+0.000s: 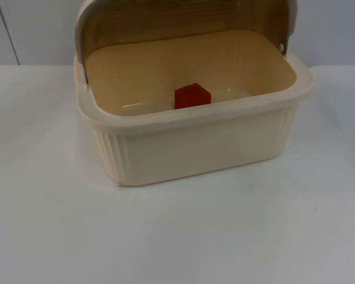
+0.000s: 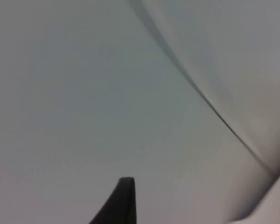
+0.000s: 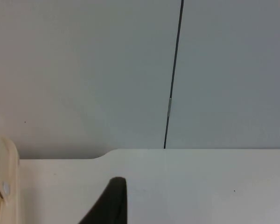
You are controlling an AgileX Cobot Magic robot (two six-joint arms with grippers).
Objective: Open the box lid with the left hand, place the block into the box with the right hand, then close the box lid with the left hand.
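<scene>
Left hand [image 2: 123, 205]: 1 fingertip visible, matte black, a narrow curved blade that widens toward its base and ends in a blunt, squared tip; its surface is plain, with no screws or markings to be made out. Right hand [image 3: 113, 203]: 1 fingertip visible, likewise matte black, of the same tapering curved outline, with a rounded tip and an equally plain, unmarked surface.

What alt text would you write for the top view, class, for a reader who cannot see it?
A cream box stands on a white table with its brownish lid swung up and back, and a red block lies on its floor near the front wall. A grey partition wall rises behind.
</scene>
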